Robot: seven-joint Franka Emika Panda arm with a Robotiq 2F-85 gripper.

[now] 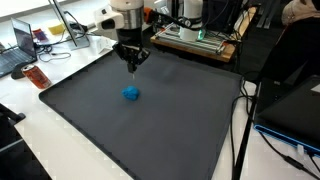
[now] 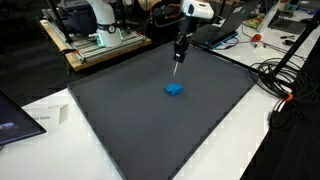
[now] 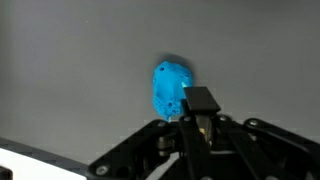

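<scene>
Black gripper (image 3: 198, 125) linkage fills the bottom of the wrist view, rising from 6 o'clock, with one dark square fingertip (image 3: 201, 99) showing just at 4 o'clock of a small blue object (image 3: 172, 88). That object lies on a dark grey mat (image 3: 70, 60) and looks apart from the finger, though the overlap in this view makes contact hard to rule out. Only one pad is plain here, so I cannot tell how wide the jaws stand; a thin pale stick appears to be held.

In both exterior views the gripper (image 1: 131, 62) (image 2: 178, 55) hangs pointing down above the mat (image 1: 90, 120) (image 2: 130, 130), clear of its surface. The blue object (image 1: 131, 93) (image 2: 174, 89) sits near the middle of the mat, at 6 o'clock from the gripper in both frames, alone on the grey.

Around the mat runs a white table (image 1: 40, 140) (image 2: 240, 140). A laptop (image 1: 14, 55) stands at 9 o'clock in an exterior view, and cables (image 2: 275, 75) trail at 3 o'clock.
</scene>
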